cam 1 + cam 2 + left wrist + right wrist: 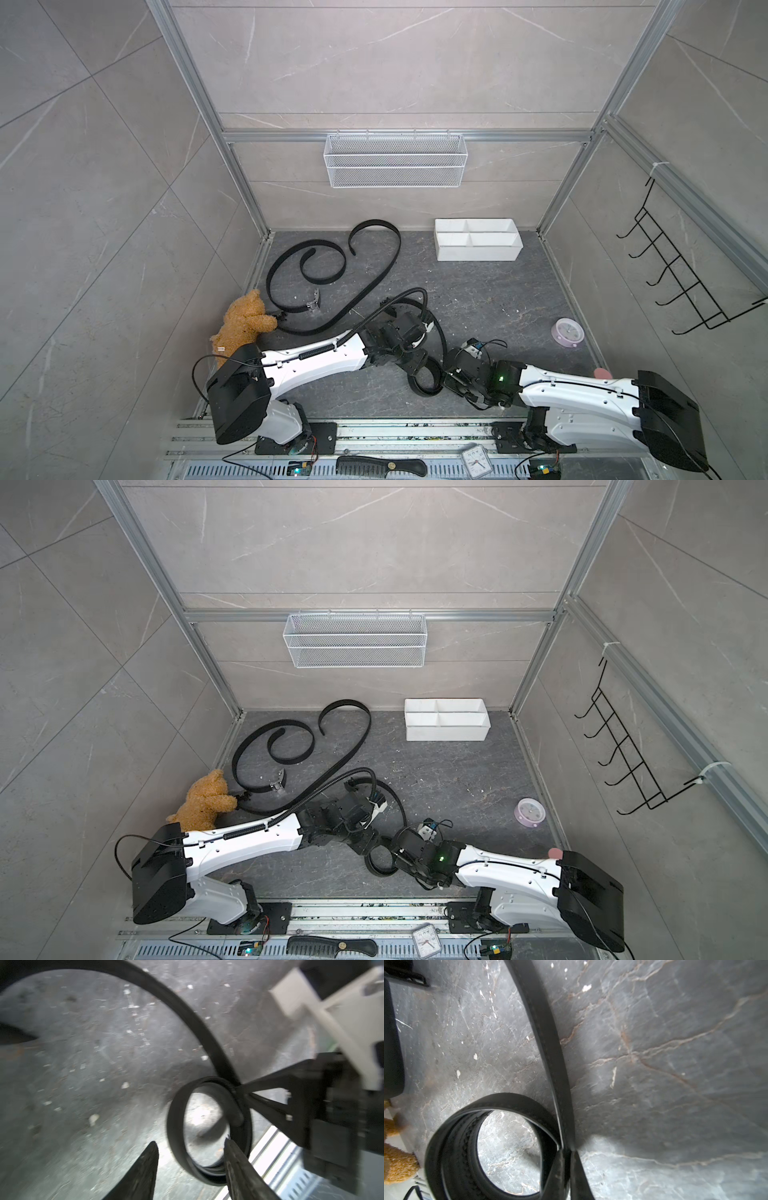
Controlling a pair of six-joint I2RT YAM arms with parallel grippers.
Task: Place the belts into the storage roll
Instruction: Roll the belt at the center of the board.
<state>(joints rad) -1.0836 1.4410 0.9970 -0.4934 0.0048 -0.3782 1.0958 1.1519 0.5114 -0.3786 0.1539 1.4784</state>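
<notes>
lower centre: right claw [568, 1153] clenched on coiled belt [508, 1100], left claw [190, 1141] spread, gripping nothing; the springy coil may unwind.

Storage tray [478, 254]: white, rectangular, low walls, cross divider making four compartments. Upright near far right corner of tabletop [478, 299], long side along far edge.

Spiral belt [324, 281]: black, standing on edge, far left area, metal buckle at outer end.

S-shaped belt [374, 224]: black, hooked end near far edge, long sweep toward left edge.

Coiled belt [452, 1147]: wound in tight ring, standing on edge near middle of front edge, loose tail arcing away. Right gripper [566, 1153] pinches it where tail leaves ring.
</notes>
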